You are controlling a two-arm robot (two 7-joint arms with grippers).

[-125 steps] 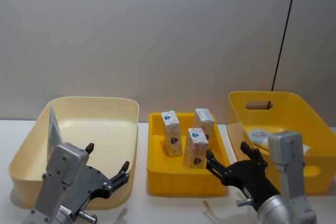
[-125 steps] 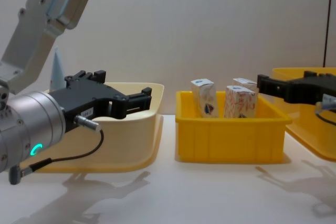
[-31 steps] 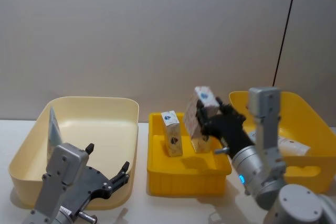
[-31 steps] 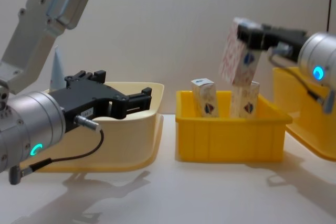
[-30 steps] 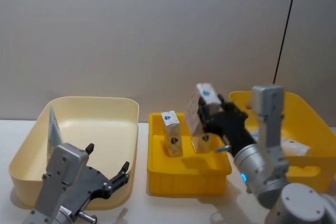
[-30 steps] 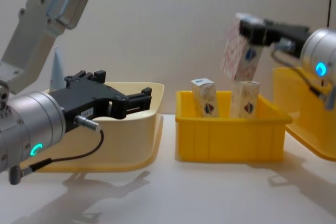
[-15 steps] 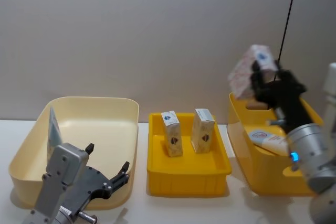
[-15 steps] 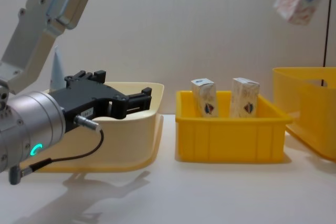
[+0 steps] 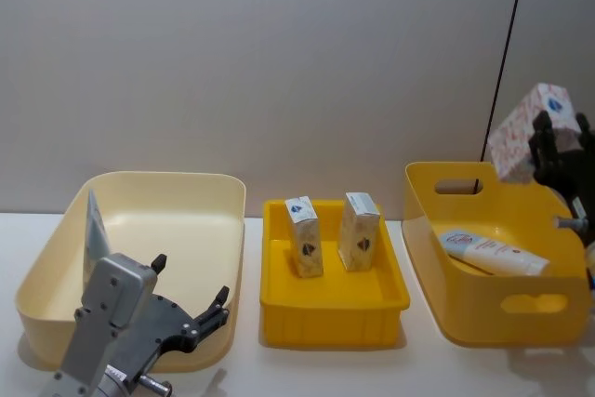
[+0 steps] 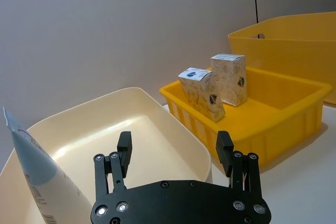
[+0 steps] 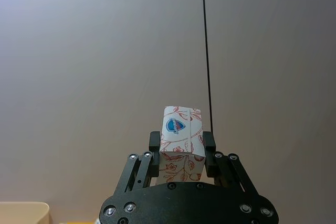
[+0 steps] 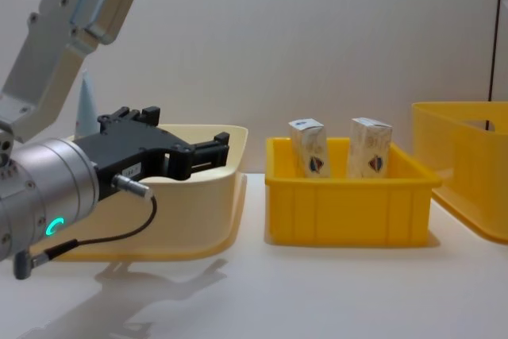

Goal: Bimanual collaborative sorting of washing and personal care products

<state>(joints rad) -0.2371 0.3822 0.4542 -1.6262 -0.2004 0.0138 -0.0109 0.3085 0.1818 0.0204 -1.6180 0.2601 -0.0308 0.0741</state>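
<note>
Jaws of right gripper (image 11: pixel 181 153) squeeze one small carton (image 9: pixel 522 142), high above big yellow bin (image 9: pixel 437 258) (ready to drop) | left gripper (image 10: pixel 173 153) jaws wide, holding nothing, beside that bin's far neighbour, cream bin (image 9: pixel 223 202)

Lab bench: plain white table (image 12: pixel 317 291), bare grey wall (image 9: pixel 279 62).

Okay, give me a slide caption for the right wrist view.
Right gripper holds a white carton upright between its fingers, raised against a plain grey wall.
</note>
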